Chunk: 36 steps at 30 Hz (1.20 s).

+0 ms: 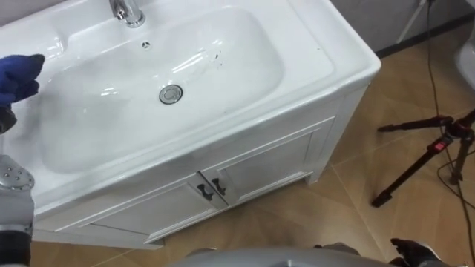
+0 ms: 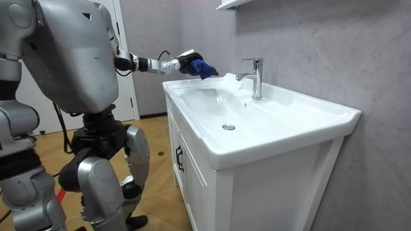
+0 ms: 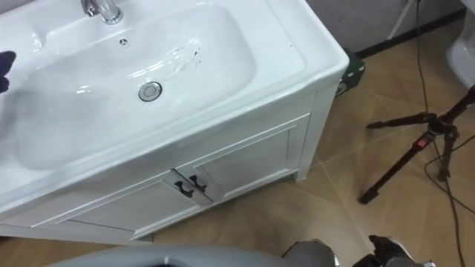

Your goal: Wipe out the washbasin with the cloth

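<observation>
ROBOT AT THE BASIN: A humanoid robot stands before a white basin [image 1: 245, 70] with its left hand [image 2: 182, 64] stretched out well to the left of the tap [image 1: 128, 11]. Its fingers are clenched round a bunched blue cloth [image 1: 18, 73]. The cloth hangs over the ledge there, and whether it touches the porcelain cannot be told. Reaching to that far end suggests a wipe meant to sweep across the bowl, past the drain [image 1: 171, 94] in front of the tap, to the dark specks [image 1: 217, 58] at the tap's right. The right hand [image 1: 415, 254] shows low, far right of the tap, idle; whether it is closed cannot be told.
</observation>
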Available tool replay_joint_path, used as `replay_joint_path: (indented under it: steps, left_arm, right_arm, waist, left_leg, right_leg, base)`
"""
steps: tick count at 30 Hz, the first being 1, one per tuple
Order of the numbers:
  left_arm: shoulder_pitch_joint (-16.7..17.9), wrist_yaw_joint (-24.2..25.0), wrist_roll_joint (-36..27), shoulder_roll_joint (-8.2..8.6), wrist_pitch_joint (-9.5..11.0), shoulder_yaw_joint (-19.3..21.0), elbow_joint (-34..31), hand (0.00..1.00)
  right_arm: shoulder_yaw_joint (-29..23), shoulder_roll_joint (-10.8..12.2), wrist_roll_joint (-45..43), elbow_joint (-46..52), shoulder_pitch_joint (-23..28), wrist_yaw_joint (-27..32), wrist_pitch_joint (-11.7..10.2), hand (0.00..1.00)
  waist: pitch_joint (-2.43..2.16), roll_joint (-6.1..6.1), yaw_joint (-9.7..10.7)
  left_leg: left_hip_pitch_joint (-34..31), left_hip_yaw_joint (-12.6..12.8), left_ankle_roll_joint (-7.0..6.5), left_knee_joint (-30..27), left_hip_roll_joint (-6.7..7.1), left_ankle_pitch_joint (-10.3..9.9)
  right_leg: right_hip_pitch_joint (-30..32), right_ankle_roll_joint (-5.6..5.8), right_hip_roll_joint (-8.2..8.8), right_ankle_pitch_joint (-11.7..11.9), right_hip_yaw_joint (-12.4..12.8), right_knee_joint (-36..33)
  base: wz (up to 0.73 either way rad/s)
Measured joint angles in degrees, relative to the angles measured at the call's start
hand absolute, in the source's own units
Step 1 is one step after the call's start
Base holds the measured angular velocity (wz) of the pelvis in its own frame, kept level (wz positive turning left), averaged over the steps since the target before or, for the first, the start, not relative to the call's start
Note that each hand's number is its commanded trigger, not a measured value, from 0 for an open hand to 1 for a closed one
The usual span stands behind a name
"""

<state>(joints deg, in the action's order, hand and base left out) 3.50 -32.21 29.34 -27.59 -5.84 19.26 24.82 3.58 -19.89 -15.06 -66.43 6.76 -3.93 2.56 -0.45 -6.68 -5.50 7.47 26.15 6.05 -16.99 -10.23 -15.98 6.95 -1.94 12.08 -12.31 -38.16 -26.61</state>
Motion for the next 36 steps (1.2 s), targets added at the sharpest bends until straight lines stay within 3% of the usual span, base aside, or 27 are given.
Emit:
replay_joint_path:
  steps: [10,15,18,21,28,36]
  left_arm:
    - [2.4,-4.5,0.0,0.04,2.2,0.5,0.0,1.00]
    - [3.3,-5.9,0.1,2.17,2.5,0.5,-0.9,1.00]
    - [3.7,-5.8,0.1,2.26,2.5,0.5,-1.9,1.00]
    - [3.7,-5.8,0.1,2.26,2.5,0.5,-2.7,1.00]
    - [3.6,-4.7,0.1,2.25,2.5,0.5,-4.6,1.00]
    - [3.6,-3.6,0.1,2.28,2.4,0.5,-4.6,1.00]
  right_arm:
    - [-0.3,0.0,-1.4,-0.1,0.1,-0.3,0.0,0.00]
    - [0.4,0.3,0.0,0.8,-0.1,-1.0,0.0,0.00]
    - [2.0,0.9,1.1,1.5,-0.1,-1.0,0.0,0.00]
    - [1.9,1.1,1.1,1.5,-0.1,-1.1,0.0,0.00]
    - [1.9,1.1,1.8,1.4,0.1,-3.1,0.2,0.00]
    - [1.9,1.1,2.2,1.3,0.1,-3.8,0.8,0.00]
  waist:
    - [0.03,0.36,-1.8]
    - [0.05,1.65,-2.8]
    - [-0.26,2.69,-2.8]
    - [-0.31,2.88,-2.8]
    - [-0.11,3.24,-2.6]
    - [0.02,3.60,-2.5]
  left_leg:
    - [-0.1,-1.7,-0.02,1.6,0.42,0.0]
    - [-1.1,-2.6,-0.23,1.7,1.04,-0.1]
    - [-1.6,-3.3,-0.33,1.6,1.09,-0.1]
    - [-1.6,-3.5,-1.02,1.6,1.44,-0.2]
    - [-2.0,-3.7,-2.82,1.5,3.29,-1.0]
    - [-2.2,-3.7,-3.52,1.2,4.10,-1.4]
  right_leg:
    - [0.1,-0.10,0.05,0.1,-0.2,-0.1]
    - [0.6,-0.03,0.77,0.3,-0.4,0.0]
    - [-0.1,0.26,0.69,1.3,-1.2,0.8]
    - [-0.6,0.67,0.55,2.7,-1.2,2.2]
    - [-0.2,1.78,2.45,4.2,-0.9,2.1]
    - [0.0,2.62,3.56,4.8,-1.2,1.9]
  base:
    - [0.07]
    - [0.11]
    - [0.17]
    - [0.05]
    - [0.00]
    - [0.00]
